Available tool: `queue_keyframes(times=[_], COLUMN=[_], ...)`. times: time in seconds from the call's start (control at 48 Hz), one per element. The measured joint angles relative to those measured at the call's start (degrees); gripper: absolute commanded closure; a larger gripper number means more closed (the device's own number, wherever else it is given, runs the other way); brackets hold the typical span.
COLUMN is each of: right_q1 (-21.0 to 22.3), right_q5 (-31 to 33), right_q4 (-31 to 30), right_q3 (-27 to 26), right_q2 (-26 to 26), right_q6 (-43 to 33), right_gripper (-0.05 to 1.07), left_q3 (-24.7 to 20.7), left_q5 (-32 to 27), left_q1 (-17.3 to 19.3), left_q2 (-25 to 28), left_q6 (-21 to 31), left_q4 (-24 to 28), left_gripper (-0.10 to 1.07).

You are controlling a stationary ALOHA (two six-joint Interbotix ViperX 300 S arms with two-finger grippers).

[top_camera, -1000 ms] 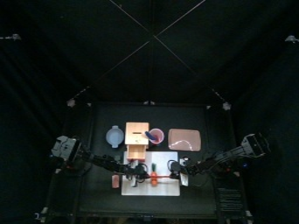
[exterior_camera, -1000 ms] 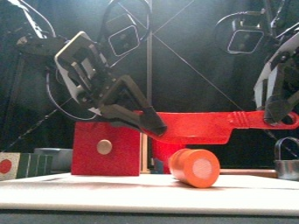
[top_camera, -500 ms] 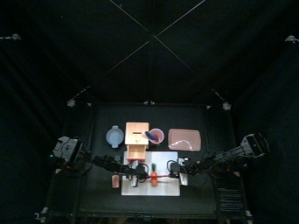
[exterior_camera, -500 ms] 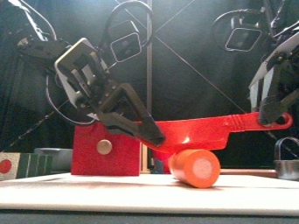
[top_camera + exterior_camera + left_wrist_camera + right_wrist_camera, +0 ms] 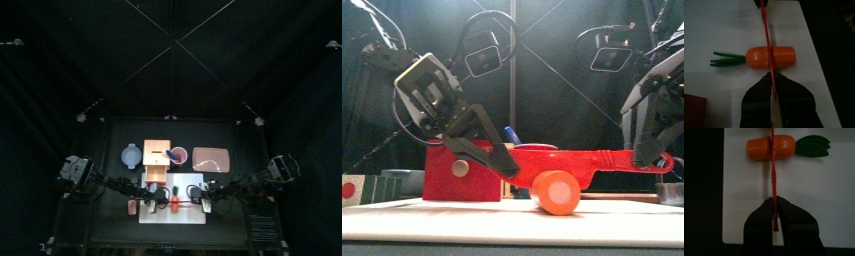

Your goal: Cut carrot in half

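The carrot (image 5: 771, 57) is a short orange stub with green leaves, lying on the white board (image 5: 724, 30). It also shows in the right wrist view (image 5: 759, 146), the front view (image 5: 555, 192) and the top view (image 5: 175, 201). A red knife (image 5: 569, 160) lies level across the carrot's middle, its edge (image 5: 765, 35) sunk into the carrot. My right gripper (image 5: 774, 203) is shut on the knife's handle end. My left gripper (image 5: 773, 75) is shut on the blade's other end. The two grippers stand on either side of the carrot, left (image 5: 150, 196) and right (image 5: 207, 196).
The red front of an open wooden drawer is behind my left gripper. Beyond the board (image 5: 191, 213) are a tan board (image 5: 158, 150), a pink bowl (image 5: 213, 158) and a grey-blue object (image 5: 130, 155). A metal object (image 5: 672, 185) stands at the far right.
Both grippers have come down with the knife, which sat above the carrot and is now pressed into it. The carrot has shifted slightly left.
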State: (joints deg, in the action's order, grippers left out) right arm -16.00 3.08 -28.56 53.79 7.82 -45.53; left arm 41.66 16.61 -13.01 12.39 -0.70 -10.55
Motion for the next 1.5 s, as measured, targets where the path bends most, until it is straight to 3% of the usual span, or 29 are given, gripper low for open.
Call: queue_keyframes(times=[1.083,1.5], right_q1=[0.5,-0.4], right_q5=[-0.2,7.7], right_q4=[-1.3,-1.7], right_q3=[-1.4,-3.8], right_q2=[-2.6,-2.3], right_q6=[0.1,0.2], right_gripper=[0.67,0.67], left_q3=[1.5,1.1], left_q5=[-0.2,-0.7], left_q1=[0.2,0.4], left_q2=[0.2,-1.0], left_q6=[-0.1,-0.2], left_q4=[-0.1,0.4], left_gripper=[0.56,0.56])
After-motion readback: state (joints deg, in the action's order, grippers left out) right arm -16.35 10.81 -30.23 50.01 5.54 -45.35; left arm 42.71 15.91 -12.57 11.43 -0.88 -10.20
